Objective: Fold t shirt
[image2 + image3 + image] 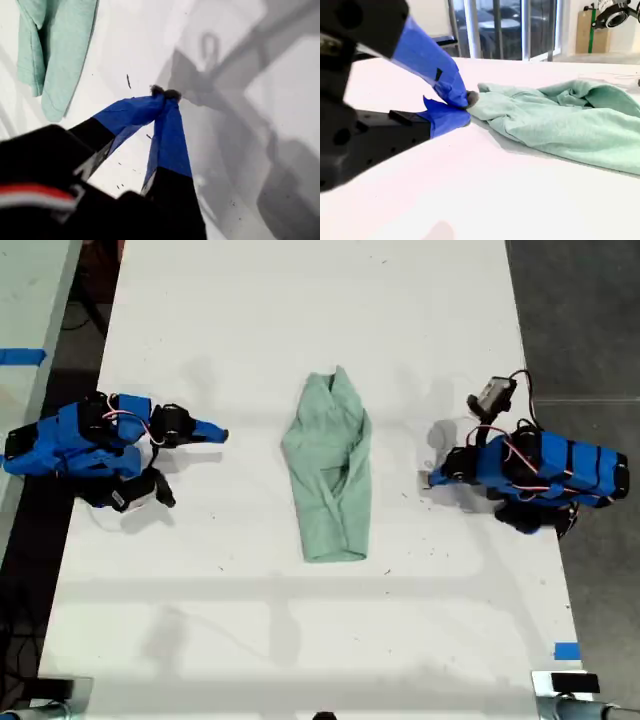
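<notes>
Since the white bench (300,640) carries everything, we start there: the shirt (330,465) lies at its middle, well clear of every edge, already drawn into a long narrow bundle. It looks light, limp and wrinkled, so we judge a pinch at a hem corner best. Our first gripper (165,93) and second gripper (466,106) both rest off the cloth, jaws together, empty.

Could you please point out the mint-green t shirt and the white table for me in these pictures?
Pale mint-green wrinkled fabric t shirt (330,465), exterior view, on the middle of the folded cloth.
White flat table (300,640), exterior view, on a bare stretch of its surface below the t shirt.
</notes>
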You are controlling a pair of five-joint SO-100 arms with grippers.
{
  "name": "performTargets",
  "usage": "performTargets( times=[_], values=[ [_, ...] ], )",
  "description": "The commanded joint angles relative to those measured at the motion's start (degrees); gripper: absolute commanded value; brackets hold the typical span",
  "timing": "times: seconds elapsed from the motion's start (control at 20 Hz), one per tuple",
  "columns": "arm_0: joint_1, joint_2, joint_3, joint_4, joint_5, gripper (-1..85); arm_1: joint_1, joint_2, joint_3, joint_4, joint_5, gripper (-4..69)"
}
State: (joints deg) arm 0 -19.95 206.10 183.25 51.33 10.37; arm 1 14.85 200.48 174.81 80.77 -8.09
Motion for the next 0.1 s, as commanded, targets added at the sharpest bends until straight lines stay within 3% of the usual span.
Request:
performTargets(
  times=[0.0,0.05],
  values=[
    [-0.70,0.62,0.79,0.09,-0.97,-0.2,-0.53,0.53,0.53,0.09,-1.14,-1.9],
    [-0.70,0.62,0.79,0.09,-0.97,-0.2,-0.53,0.53,0.53,0.09,-1.14,-1.9]
  ],
)
